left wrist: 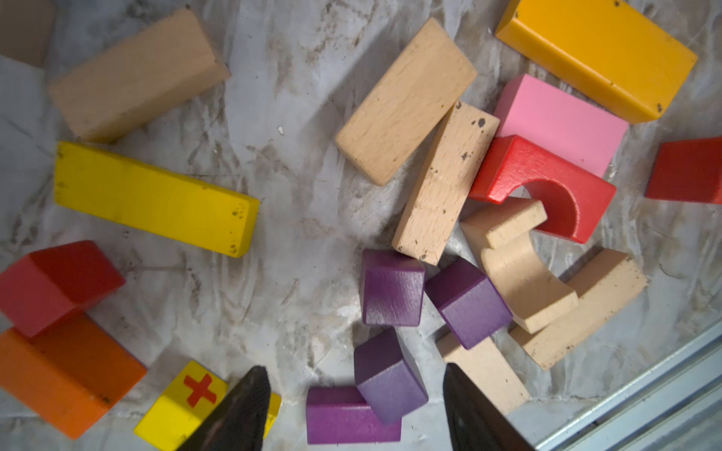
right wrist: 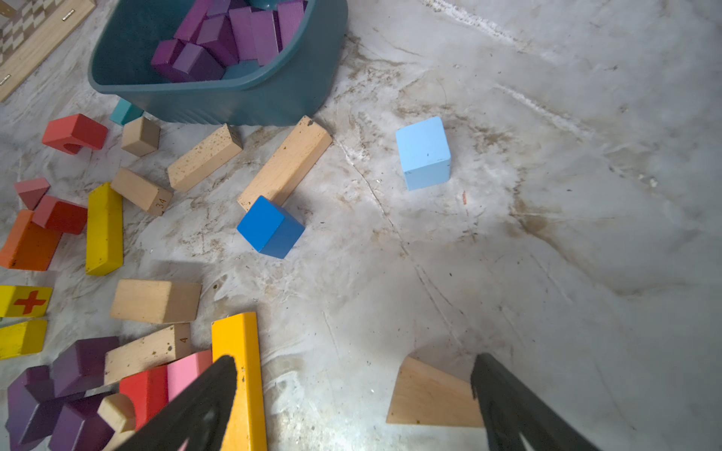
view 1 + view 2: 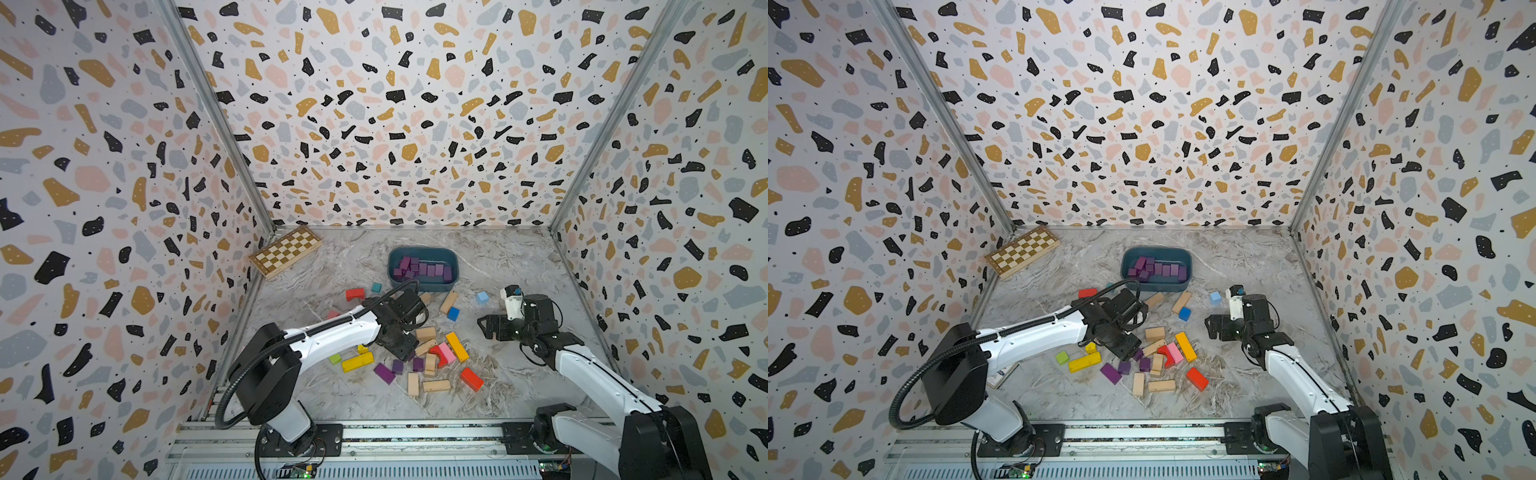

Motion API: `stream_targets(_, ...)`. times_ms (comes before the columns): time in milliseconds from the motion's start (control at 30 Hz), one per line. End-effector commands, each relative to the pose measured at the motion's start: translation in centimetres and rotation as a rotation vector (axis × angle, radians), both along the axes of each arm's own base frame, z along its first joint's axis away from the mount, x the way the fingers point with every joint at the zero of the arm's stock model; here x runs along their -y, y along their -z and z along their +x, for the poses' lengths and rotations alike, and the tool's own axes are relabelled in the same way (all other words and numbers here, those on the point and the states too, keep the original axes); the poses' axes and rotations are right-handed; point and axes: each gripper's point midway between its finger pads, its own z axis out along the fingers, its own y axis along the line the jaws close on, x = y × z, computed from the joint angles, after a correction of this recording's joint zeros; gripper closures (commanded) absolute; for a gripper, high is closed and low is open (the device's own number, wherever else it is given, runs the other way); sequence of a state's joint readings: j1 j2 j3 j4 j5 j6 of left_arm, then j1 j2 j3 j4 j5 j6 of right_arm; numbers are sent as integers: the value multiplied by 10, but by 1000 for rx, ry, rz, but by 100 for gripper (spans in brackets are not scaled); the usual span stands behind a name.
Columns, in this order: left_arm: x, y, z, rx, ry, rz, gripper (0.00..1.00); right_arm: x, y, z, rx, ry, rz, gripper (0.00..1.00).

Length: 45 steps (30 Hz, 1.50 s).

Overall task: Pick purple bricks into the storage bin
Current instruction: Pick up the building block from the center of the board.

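Purple bricks [image 1: 392, 289] sit in two places: four loose ones lie toward the near side of the marble table [image 3: 511, 390], and the rest are piled in the storage bin [image 3: 440, 286] farther back.

Nearest the arm bases are plain wooden blocks [image 3: 436, 385] and a red block [image 3: 471, 379]. Just behind them lie the loose purple pieces, mixed into a scatter of coloured blocks. The left gripper [image 3: 405, 354] hangs directly over this group, pointing down.

In the left wrist view its two dark fingers [image 1: 242, 406] stand partly apart. Between them, a purple cube [image 1: 386, 375] stands beside a purple bar [image 1: 347, 416]. A gap shows on each side, so the jaws grip nothing. Two more purple cubes lie just beyond, beside a plain wooden bar [image 1: 445, 183]. A yellow bar [image 1: 156, 199], a red arch [image 1: 547, 183] and a pink block [image 1: 558, 121] lie around them.

To the right, the right gripper [image 3: 486, 326] is held off the table with its jaws spread wide and empty. The right wrist view shows a wooden wedge [image 2: 429, 394] lying on the table below them.

Farther back are a dark blue cube [image 3: 453, 313] and a light blue cube [image 3: 482, 297]. Behind those stands the teal bin, holding a heap of purple bricks. A wooden chessboard [image 3: 286, 251] lies in the far left corner.
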<state>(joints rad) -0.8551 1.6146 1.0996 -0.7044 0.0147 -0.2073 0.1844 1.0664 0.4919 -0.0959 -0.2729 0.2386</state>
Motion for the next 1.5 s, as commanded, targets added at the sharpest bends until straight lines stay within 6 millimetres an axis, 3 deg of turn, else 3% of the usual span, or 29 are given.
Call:
stream_targets(0, 9, 6, 4, 3, -9, -19, 33, 2, -4, -1, 17, 7, -1, 5)
stream_targets(900, 24, 28, 11, -26, 13, 7, 49, 3, 0, 1, 2, 11, -7, 5)
stream_targets(1300, 31, 28, 18, -23, 19, 9, 72, 3, 0, 1, 1, 12, -8, 5)
stream_targets(1467, 32, 26, 19, -21, 22, 12, 77, 3, 0, 2, 1, 13, -8, 5)
